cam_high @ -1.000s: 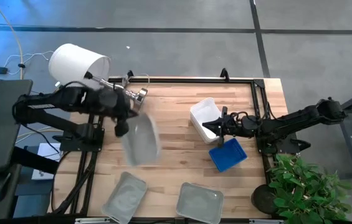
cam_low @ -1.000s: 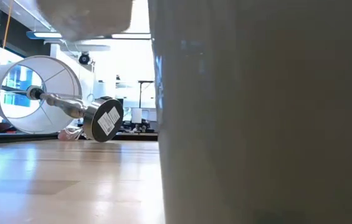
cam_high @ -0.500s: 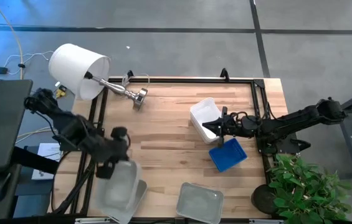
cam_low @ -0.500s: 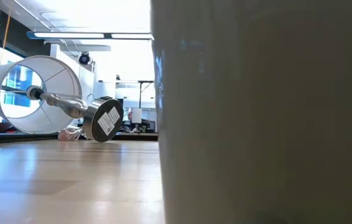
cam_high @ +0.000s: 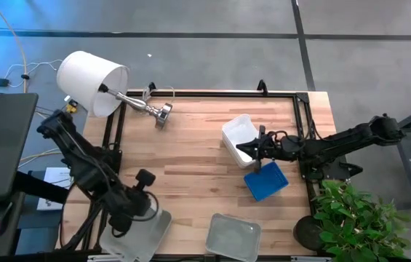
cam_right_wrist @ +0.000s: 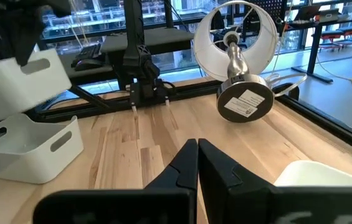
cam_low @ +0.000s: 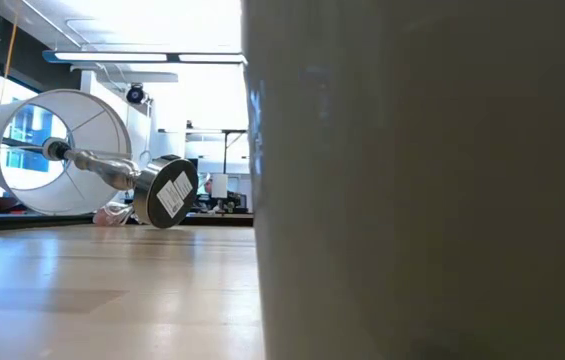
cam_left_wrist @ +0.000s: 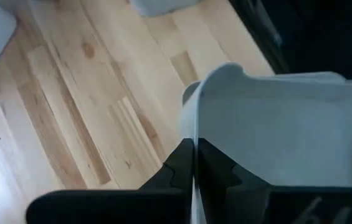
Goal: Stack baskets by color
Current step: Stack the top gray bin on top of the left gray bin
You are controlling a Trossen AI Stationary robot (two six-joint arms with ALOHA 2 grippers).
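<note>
**High view: left arm holds a grey basket over another at the table's front-left corner**

High view shows the left gripper at the front-left corner, jaws pinched shut on the thin wall of a pale grey basket above a second one. A third grey basket sits nearby. The right gripper, fingers closed and apparently empty, hovers over a white basket beside a blue basket.

These baskets look light, stiff and smooth (probably slippery); the rim seems the safest place to grip.
</note>
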